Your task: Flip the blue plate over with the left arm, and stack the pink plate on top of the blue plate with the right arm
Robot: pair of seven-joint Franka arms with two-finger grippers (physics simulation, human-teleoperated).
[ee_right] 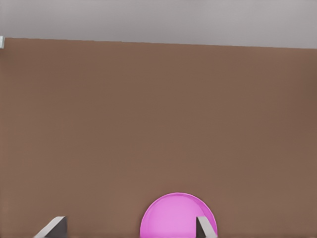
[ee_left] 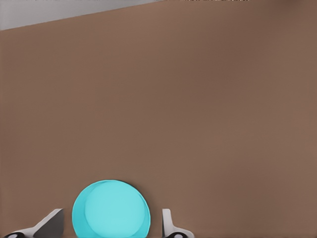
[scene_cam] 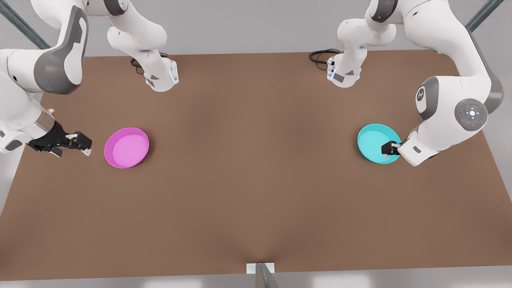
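Looking at your left gripper (scene_cam: 389,151) first: it's still above the blue plate (scene_cam: 374,142), at the edge on the front view's right. In the left wrist view the fingers (ee_left: 49,224) sit spread either side of the plate (ee_left: 110,210), so it's released, not pinching anything yet. The plate lies open side up on the brown table (scene_cam: 256,192). I think the flip goes best if you get one finger inside the rim and one outside, clamp firmly, then lift enough that the far edge clears the table before you roll the wrist. Otherwise it'll probably just skid.

Your right gripper (scene_cam: 76,142) hangs just beside the pink plate (scene_cam: 126,147), not touching, fingers (ee_right: 50,228) apart and nothing in them. That plate (ee_right: 174,217) sits well apart from the blue one. I'd keep that arm waiting until the flip is done.
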